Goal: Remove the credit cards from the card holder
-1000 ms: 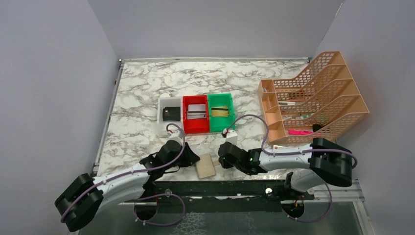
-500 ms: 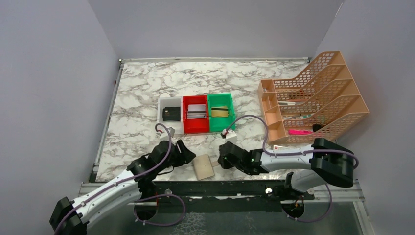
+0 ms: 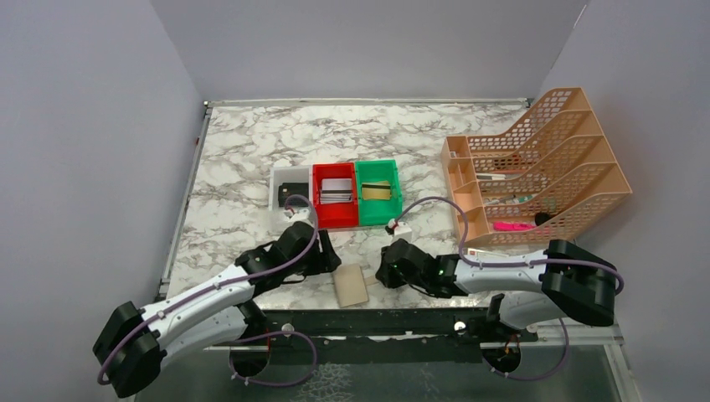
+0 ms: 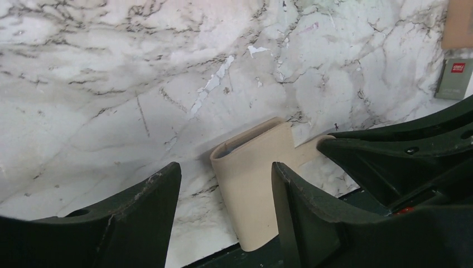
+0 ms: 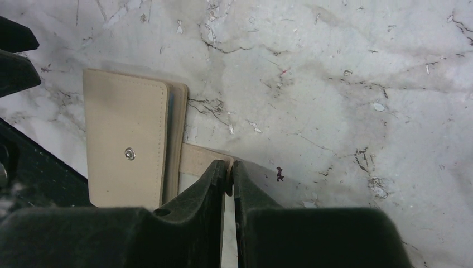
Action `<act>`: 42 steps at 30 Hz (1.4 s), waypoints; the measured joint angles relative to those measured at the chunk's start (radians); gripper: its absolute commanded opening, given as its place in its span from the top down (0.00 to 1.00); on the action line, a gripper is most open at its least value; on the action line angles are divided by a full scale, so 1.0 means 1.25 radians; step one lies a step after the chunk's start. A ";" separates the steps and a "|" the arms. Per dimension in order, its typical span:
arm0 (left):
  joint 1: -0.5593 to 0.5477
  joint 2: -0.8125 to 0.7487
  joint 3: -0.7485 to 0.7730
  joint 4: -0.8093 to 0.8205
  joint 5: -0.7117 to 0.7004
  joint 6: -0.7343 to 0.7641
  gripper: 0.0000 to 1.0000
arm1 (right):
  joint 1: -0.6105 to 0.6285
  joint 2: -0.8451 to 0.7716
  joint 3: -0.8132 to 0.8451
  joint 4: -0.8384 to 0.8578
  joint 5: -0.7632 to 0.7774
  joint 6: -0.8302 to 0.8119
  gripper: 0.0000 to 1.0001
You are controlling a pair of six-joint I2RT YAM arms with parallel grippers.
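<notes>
The tan card holder (image 3: 352,286) lies folded at the table's near edge, its snap stud facing up in the right wrist view (image 5: 125,145). My right gripper (image 3: 383,274) is shut on the holder's snap tab (image 5: 195,159), which is pulled out to the right; the fingertips meet on the tab's end (image 5: 230,164). My left gripper (image 3: 328,260) is open at the holder's left side. In the left wrist view the holder (image 4: 251,195) stands between the open fingers (image 4: 226,167), close to the right finger. The credit cards are hidden inside the holder.
White (image 3: 285,180), red (image 3: 335,219) and green (image 3: 378,163) bins stand behind the holder; flat cards lie in them. A tan mesh file rack (image 3: 544,163) fills the right side. A small grey and white block (image 3: 400,226) lies behind my right arm. The table's front edge is just below the holder.
My left arm swung out to the left and came back, so its open gripper is again at the holder's left side. My right gripper stayed shut on the tab, hardly moving.
</notes>
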 measured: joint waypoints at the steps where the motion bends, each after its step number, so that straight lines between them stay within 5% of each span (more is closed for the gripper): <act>1: -0.001 0.028 0.019 0.000 0.005 0.015 0.36 | -0.005 0.000 -0.001 0.003 -0.008 0.002 0.86; 24: -0.204 0.390 0.196 0.087 -0.055 0.046 0.25 | -0.037 -0.154 -0.032 0.030 -0.074 0.039 0.90; 34: -0.209 0.246 0.170 0.086 -0.170 -0.020 0.18 | -0.039 -0.272 -0.030 0.061 -0.120 0.056 0.89; 42: -0.209 0.052 0.134 -0.008 -0.290 -0.072 0.18 | -0.041 -0.174 0.042 0.090 -0.197 0.041 0.89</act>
